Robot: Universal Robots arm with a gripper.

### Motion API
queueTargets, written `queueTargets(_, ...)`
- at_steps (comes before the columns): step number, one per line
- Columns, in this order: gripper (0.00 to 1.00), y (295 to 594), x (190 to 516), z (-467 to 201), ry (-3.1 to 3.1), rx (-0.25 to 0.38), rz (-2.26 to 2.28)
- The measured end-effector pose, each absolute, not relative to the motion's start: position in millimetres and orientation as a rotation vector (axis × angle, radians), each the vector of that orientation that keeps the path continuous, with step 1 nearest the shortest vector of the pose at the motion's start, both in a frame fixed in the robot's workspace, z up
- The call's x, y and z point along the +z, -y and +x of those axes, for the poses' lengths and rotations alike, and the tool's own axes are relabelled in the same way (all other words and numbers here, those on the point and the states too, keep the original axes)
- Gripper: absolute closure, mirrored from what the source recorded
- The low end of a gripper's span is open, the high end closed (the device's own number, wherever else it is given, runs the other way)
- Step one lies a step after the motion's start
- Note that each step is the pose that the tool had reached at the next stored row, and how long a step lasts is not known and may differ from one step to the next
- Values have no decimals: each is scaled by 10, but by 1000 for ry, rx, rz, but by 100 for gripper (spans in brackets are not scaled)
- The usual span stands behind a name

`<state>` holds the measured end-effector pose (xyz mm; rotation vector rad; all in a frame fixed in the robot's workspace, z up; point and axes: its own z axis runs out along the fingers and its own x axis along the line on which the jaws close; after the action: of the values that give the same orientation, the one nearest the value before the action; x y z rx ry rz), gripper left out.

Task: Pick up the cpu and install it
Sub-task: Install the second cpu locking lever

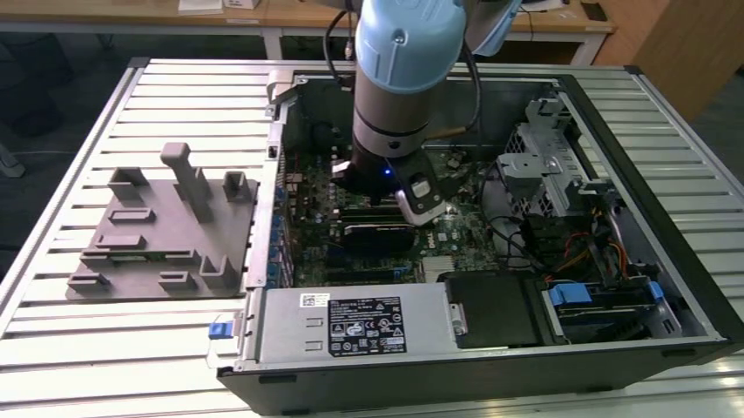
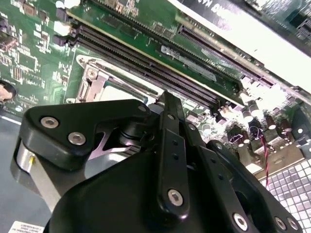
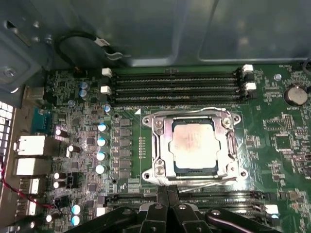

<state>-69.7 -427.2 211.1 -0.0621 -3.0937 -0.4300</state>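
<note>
The cpu [image 3: 193, 144], a silver-topped square chip, lies flat inside the metal-rimmed socket frame [image 3: 160, 145] on the green motherboard [image 3: 272, 145]. A corner of the cpu [image 2: 119, 92] also shows in the second wrist view, past the black gripper body. My gripper [image 3: 167, 190] hovers just above the board at the socket's edge, beside the cpu and apart from it. Its two fingers are pressed together, shut with nothing between them. In the exterior view my arm [image 1: 395, 96] reaches down into the open computer case [image 1: 651, 174].
Memory slots [image 3: 175, 82] run along one side of the socket, and capacitors [image 3: 101, 145] stand on another side. A grey plastic holder block [image 1: 163, 226] with upright posts sits on the slatted table at the exterior view's left. A power supply [image 1: 348, 322] and drive bays [image 1: 546, 165] crowd the case.
</note>
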Motion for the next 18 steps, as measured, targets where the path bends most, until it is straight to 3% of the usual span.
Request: queueTargets(18,89,4296,1988,-779,3082,-492,-47)
